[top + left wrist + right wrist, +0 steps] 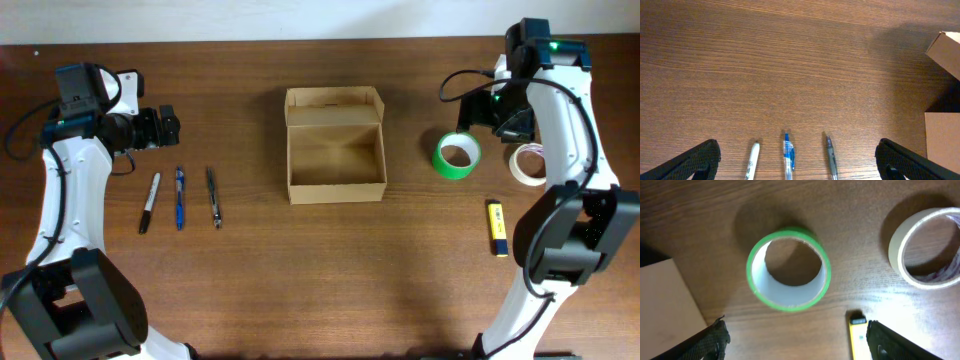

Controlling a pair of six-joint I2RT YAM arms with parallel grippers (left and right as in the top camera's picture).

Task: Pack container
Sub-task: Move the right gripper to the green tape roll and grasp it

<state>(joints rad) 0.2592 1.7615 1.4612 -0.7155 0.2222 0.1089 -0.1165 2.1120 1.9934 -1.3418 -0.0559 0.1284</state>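
Container: tan cardboard box (336, 160) at table centre, empty, nothing packed yet.
Lid: hinged flap (334, 103) thrown back to 12 o'clock of the box. My read is that this keeps the mouth facing up so either arm can drop things in.
Green tape roll (441, 160): flat on the table at 3 o'clock of the box, near it but not touching.
Cream tape roll (516, 165): at 3 o'clock of the green one, a gap between them, partly hidden by the right arm.
Yellow stick-shaped item (497, 228): at 4 o'clock of the box, lying lengthwise. Can't tell what it is.
Pens: black marker (149, 203), blue pen (180, 198) and grey pen (214, 197), side by side at 9 o'clock of the box, apart from each other.
Layout reason: pens on the left, tapes on the right, so it looks like each arm gets its own side.
Right gripper (796, 335): above the green roll, fingers spread wide and empty, likely set for a grab there first.
Left gripper (797, 155): above the 12 o'clock ends of the pens, fingers spread wide, holding nothing, probably waiting.
Risk: the roll is broad, so a pinch on one wall seems safer than spanning it.
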